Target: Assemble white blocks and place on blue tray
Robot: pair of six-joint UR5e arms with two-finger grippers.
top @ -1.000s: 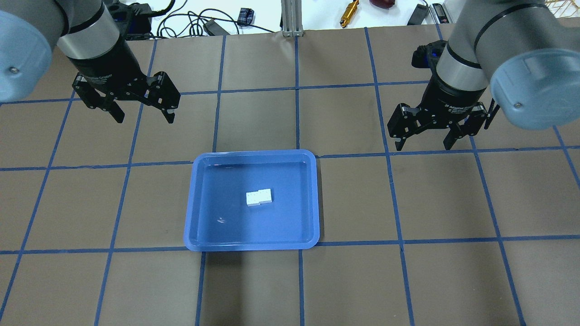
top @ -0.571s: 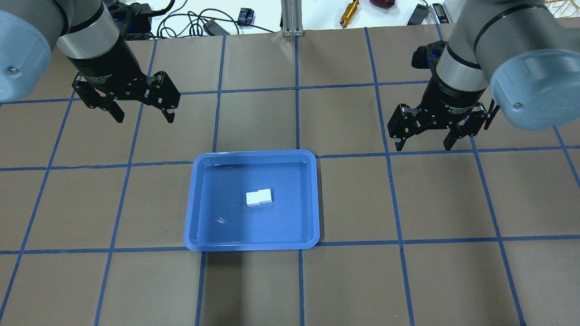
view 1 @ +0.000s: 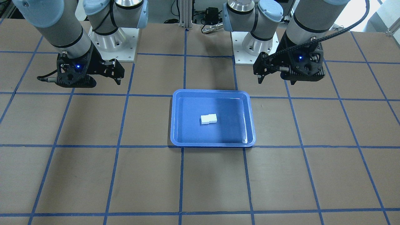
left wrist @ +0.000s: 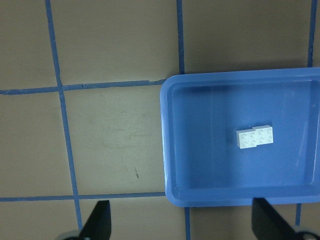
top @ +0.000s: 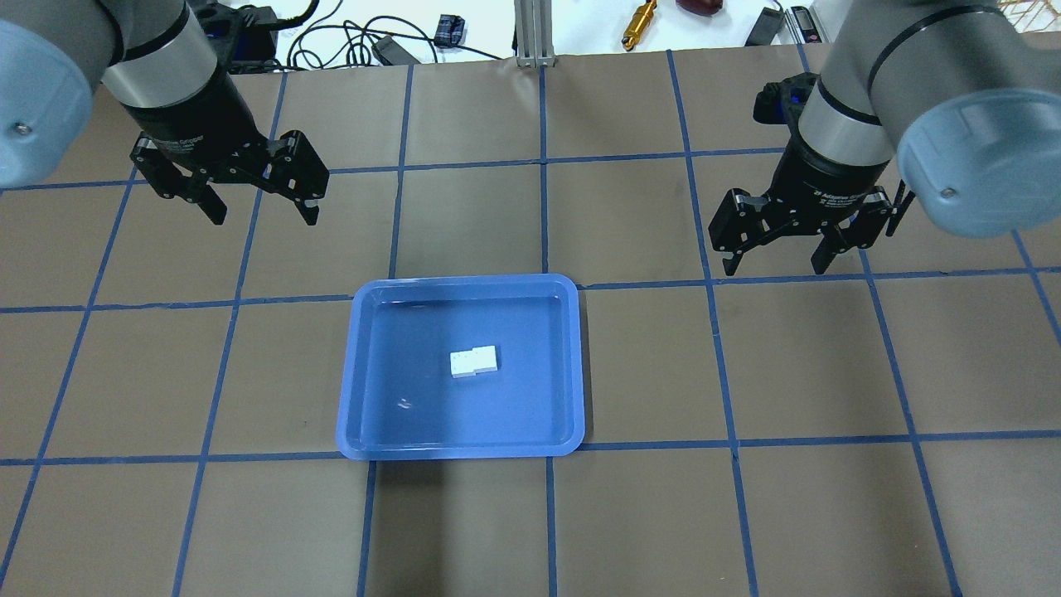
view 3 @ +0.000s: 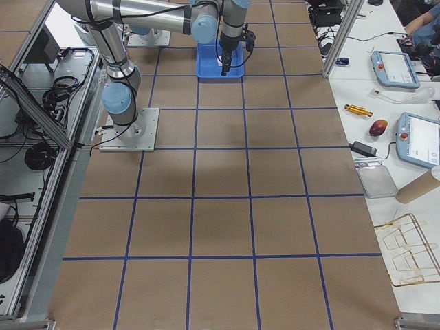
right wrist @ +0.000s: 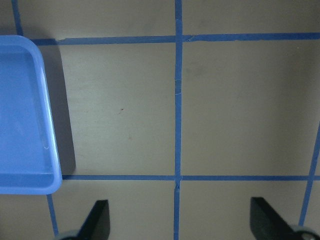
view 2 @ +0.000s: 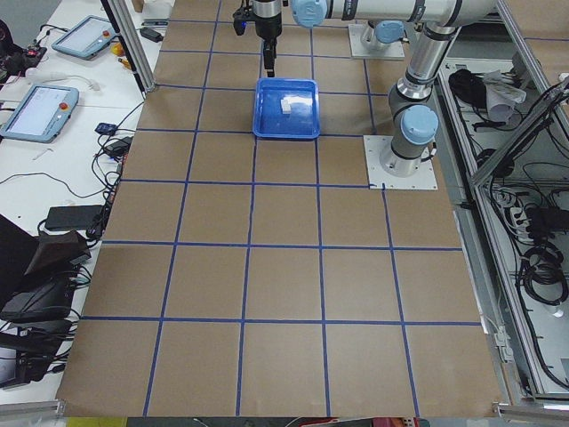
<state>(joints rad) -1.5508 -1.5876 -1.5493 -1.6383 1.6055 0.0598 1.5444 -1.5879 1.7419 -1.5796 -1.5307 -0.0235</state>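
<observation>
The two white blocks [top: 474, 361] are joined into one short bar that lies flat near the middle of the blue tray [top: 398, 373]. They also show in the front view [view 1: 208, 118] and the left wrist view [left wrist: 255, 137]. My left gripper [top: 265, 217] is open and empty, and hovers above the table near the tray's left edge. My right gripper [top: 773, 267] is open and empty, and hovers about one grid square to the right of the tray. The right wrist view shows only the tray's end [right wrist: 22, 125].
The brown table is marked with a blue tape grid. An aluminium post [top: 535, 33], cables and a brass tool [top: 640, 23] lie beyond the table's far edge. Both arm bases [view 1: 111, 40] stand on the robot's side of the table.
</observation>
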